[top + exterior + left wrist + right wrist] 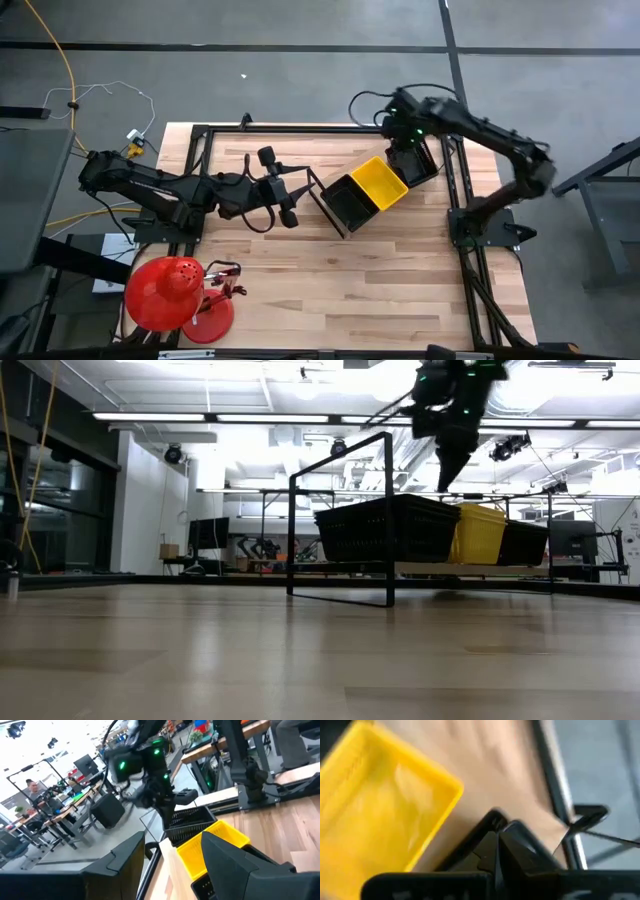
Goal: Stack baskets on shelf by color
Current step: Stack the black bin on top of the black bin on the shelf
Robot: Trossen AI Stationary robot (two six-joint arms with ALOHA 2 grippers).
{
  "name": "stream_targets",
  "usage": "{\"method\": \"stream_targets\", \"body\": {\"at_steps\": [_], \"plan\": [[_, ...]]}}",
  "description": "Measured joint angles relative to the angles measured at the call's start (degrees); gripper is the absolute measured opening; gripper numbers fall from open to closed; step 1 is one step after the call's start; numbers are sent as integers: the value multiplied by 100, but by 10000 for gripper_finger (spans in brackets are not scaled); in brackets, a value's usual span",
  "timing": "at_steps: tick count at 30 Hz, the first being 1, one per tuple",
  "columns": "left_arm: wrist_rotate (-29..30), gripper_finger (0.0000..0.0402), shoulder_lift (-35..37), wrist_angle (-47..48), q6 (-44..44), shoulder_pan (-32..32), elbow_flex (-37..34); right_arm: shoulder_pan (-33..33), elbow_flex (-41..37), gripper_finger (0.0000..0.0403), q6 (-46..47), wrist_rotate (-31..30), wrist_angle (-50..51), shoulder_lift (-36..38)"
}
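No readable writing or labels anywhere. On the slanted wooden shelf (330, 215) sit three mesh-sided plastic trays in a row: a black basket (350, 200), the yellow basket (380, 182), then a second black basket (415, 163). The right gripper (405, 135) hangs just above that far one; its fingers look pressed together, holding nothing (wrist pic blurred, so not certain). The left gripper (280, 188) is about half open and empty, w/ the shelf frame just ahead of its tips.

The high view looks straight down over the whole table (330, 280). The low view looks level across its top. Both show the yellow basket (379, 182), which each wrist view sees closer.
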State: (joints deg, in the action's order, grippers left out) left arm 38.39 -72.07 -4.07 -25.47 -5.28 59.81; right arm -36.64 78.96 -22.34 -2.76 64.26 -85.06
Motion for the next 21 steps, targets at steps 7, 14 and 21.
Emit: {"method": "stream_targets", "body": {"at_steps": [7,14,21], "plan": [[-29,184,0,13,-20,2,0,60,-2457,1,1692,-384,-3521,1745],[-1231,184,0,6,398,268,0,183,-3919,0,2475,-1938,-5522,2173],[-1838,184,0,44,746,622,0,183,-4053,0,2514,-2340,-5692,2170]]}}
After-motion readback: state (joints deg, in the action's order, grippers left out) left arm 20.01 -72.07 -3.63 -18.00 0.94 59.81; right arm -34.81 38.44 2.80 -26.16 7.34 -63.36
